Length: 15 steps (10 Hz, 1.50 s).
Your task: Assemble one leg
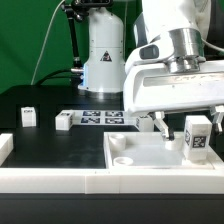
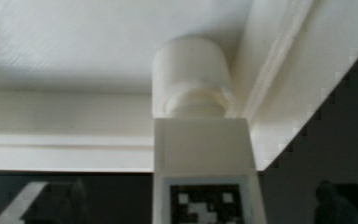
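A leg [image 1: 197, 135], a small white block with a black-and-white tag, stands upright on the large flat white panel [image 1: 140, 152] near its corner at the exterior view's right. My gripper [image 1: 190, 128] hangs over it. One dark finger [image 1: 161, 125] shows apart from the leg's side. In the wrist view the leg [image 2: 202, 160] sits midway between the dark fingers [image 2: 34, 205], with a gap on each side, so the gripper [image 2: 190, 205] is open around it. A rounded white end [image 2: 194, 75] continues from the block against the panel [image 2: 69, 60].
Two more legs [image 1: 28, 116] [image 1: 64, 121] lie on the black table at the exterior view's left. The marker board [image 1: 103, 119] lies behind the panel. A white rail [image 1: 60, 180] runs along the front. A white robot base [image 1: 103, 55] stands at the back.
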Tool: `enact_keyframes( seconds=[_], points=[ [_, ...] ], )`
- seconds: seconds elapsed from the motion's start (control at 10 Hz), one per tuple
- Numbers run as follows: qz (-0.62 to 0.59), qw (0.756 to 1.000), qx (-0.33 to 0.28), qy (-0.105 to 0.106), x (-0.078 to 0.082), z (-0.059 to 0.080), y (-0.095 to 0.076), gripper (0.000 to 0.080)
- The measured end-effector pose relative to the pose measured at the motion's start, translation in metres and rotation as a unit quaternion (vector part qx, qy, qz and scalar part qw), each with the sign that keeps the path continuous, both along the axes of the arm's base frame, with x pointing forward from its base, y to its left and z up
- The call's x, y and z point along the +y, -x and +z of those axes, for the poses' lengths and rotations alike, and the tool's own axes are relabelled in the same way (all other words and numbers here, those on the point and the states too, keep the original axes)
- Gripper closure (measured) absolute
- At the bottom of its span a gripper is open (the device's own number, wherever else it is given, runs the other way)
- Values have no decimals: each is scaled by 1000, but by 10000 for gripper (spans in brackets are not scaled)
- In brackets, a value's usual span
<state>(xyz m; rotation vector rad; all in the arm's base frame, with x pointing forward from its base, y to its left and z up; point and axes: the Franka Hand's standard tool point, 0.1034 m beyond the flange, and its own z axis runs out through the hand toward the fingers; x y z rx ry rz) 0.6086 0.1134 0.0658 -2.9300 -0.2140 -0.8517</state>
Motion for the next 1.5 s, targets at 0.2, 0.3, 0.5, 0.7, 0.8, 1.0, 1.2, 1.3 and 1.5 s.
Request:
enact_keyframes(
  seconds=[0.2, 0.3, 0.5, 0.7, 0.8, 1.0, 1.2, 1.3, 1.5],
  points=[
    [0, 1000, 0, 0, 0, 0, 0, 151],
    [-2, 1000, 10, -1, -1, 2, -1, 151],
    [-6, 1000, 18, -6, 0, 13, -8, 151],
    [6, 993, 120, -15, 5, 17, -11, 151],
    [6, 991, 133, -16, 3, 22, -18, 151],
    [19, 969, 247, -22, 6, 21, -11, 151],
    [32, 947, 320, -20, 3, 21, -10, 151],
    [29, 948, 317, -21, 2, 21, -16, 151],
    [26, 952, 304, -20, 0, 18, -18, 151]
  ],
)
